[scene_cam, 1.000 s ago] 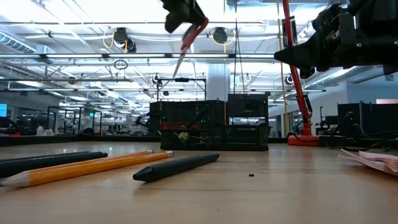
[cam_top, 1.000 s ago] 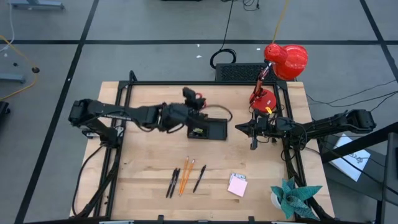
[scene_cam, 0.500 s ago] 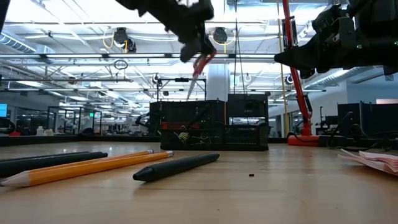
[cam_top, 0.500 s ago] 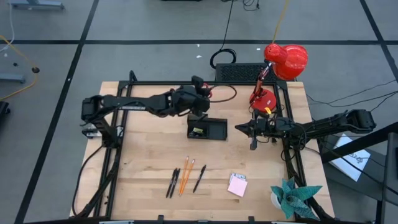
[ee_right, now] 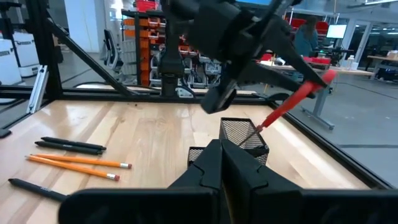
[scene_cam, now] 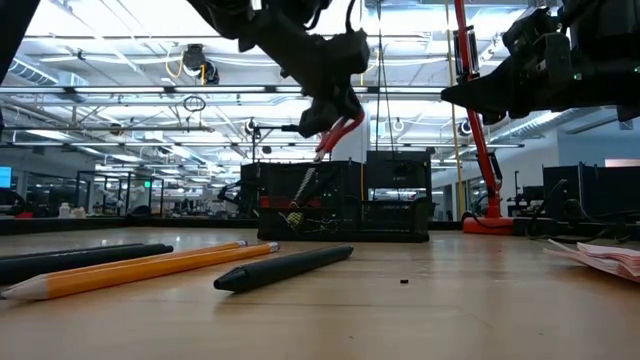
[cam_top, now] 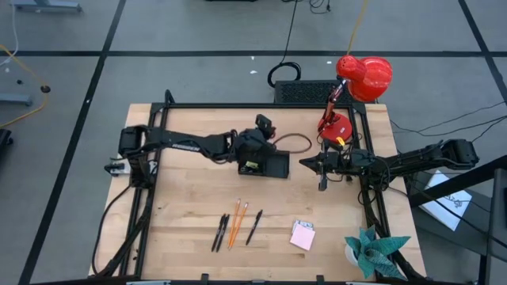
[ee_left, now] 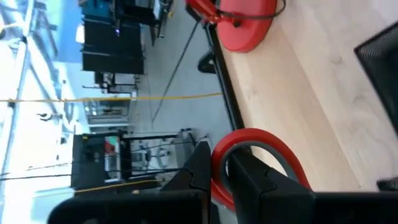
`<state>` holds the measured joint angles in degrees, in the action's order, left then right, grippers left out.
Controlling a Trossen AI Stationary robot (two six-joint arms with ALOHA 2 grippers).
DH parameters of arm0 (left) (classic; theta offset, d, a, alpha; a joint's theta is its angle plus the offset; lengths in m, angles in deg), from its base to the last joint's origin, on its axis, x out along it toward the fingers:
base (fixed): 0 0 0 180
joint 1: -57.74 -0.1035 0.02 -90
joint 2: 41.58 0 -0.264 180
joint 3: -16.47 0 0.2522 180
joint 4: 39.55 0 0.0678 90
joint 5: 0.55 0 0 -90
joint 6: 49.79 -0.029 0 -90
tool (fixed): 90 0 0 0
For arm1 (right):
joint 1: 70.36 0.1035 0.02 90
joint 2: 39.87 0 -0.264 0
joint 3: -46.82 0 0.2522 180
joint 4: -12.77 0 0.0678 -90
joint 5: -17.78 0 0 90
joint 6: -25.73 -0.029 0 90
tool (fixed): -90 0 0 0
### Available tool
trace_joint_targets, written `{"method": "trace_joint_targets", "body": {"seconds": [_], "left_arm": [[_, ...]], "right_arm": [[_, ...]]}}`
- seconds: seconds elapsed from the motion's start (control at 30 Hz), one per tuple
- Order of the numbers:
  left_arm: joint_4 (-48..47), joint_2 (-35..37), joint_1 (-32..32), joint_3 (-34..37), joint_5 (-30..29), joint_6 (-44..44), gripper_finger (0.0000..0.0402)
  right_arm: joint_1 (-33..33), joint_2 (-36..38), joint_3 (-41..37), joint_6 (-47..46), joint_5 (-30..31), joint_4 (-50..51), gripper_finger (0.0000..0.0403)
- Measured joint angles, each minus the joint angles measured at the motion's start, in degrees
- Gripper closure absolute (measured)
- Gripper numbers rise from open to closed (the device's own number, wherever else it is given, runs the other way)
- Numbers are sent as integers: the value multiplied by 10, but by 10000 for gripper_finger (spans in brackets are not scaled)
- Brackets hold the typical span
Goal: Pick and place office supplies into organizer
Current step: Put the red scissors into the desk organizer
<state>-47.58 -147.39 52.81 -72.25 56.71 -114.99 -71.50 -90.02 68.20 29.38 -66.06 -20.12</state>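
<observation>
Red-handled scissors (scene_cam: 335, 138) hang tilted over the organizer (cam_top: 265, 165), blades reaching down into its taller section.
Left gripper (cam_top: 255, 149) is clamped on the handles above the tray's middle, toward the back; right gripper (cam_top: 310, 165), fingers pressed together, waits just right of it. Pencils (cam_top: 236, 225), pens (cam_top: 221, 232) and pink pad (cam_top: 302, 235) lie nearer.

Wooden table (cam_top: 182, 202) carries organizer (cam_top: 273, 165), pencils (cam_top: 234, 224), sticky-notes (cam_top: 302, 235).
</observation>
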Motion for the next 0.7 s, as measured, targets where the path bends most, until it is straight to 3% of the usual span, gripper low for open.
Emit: {"method": "trace_joint_targets", "body": {"seconds": [0.7], "left_arm": [[20, -28, 36, 51, -25, -40, 371]], "right_arm": [[0, 0, 0, -7, 0, 2, 403]]}}
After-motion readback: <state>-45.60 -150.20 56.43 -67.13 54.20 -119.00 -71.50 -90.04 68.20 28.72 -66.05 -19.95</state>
